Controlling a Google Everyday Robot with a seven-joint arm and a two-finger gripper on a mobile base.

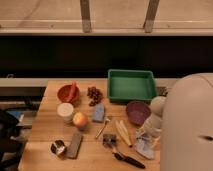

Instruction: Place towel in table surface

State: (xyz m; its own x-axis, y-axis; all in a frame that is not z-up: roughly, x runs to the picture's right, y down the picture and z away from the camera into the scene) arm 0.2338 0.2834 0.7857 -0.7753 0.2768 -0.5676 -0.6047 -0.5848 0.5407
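Note:
The towel [144,147] is a crumpled pale blue-grey cloth lying on the wooden table [47,127] near its front right corner. My gripper [149,133] hangs from the white arm [157,107] at the right, directly above the towel and at or very near its top edge. I cannot tell whether it touches the cloth. My large white body [187,125] hides the table's right edge.
A green tray [131,85] stands at the back right, with a purple bowl [137,111] in front of it. A red bowl [68,92], white cup [65,111], apple [80,119], blue sponge [99,113], yellow sticks [122,132], black brush [125,157] and metal can [58,147] lie around.

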